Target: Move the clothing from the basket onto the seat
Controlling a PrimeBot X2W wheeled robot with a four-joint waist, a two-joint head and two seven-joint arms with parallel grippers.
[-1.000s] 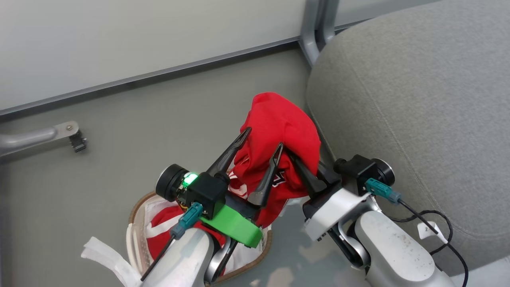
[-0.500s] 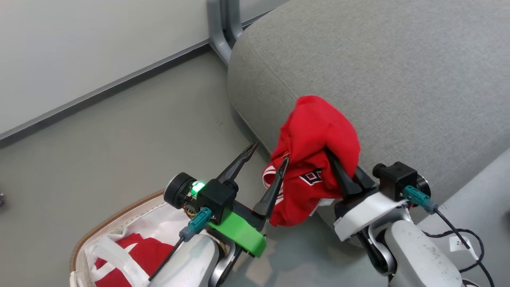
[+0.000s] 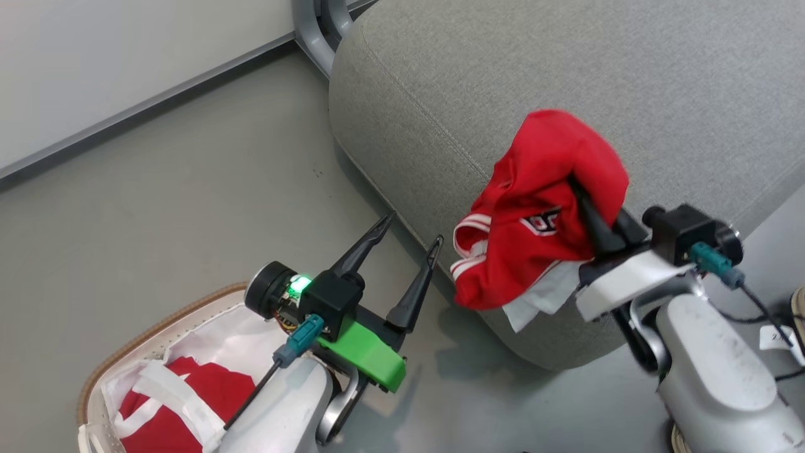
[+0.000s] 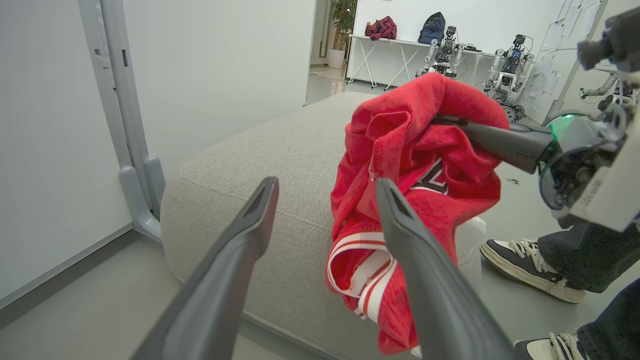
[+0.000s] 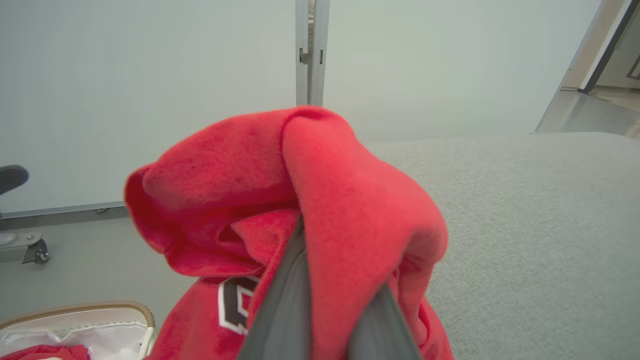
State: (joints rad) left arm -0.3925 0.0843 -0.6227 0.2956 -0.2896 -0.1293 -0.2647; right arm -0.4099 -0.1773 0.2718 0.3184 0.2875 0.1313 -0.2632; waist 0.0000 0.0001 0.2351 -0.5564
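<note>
Pinching garment (image 3: 541,189) w/ R gripper (image 3: 578,189): fingers pressed together inside a bunched fold near the top, so cloth drapes down both sides and hangs as one lump. Holding it raised over seat (image 3: 503,75) at the near edge, not lying on it yet; striped hem and white panel dangling past that edge toward floor (image 3: 188,189). Lifted high prob. to clear the edge and avoid dragging cloth up the seat's side. Judging step as carry-over, approx. halfway thru task.

Carrying L gripper (image 3: 414,228) spread wide and empty, raised over floor betw. basket (image 3: 165,319) and seat's near corner, just beside the hem, seemingly not touching. Prob. placed there to steady a slipping hem or to head back for the rest.

Seeing 2nd garment (image 3: 182,402) down in basket on liner (image 3: 214,333), white strip across it. Basket on floor, well apart from seat's edge.

Next, by judgement: should go further in over seat's middle before letting go, else the hanging part may pull the lump off the edge. Noting a person's shoe (image 4: 525,265) on floor by seat's far side; worth minding.
</note>
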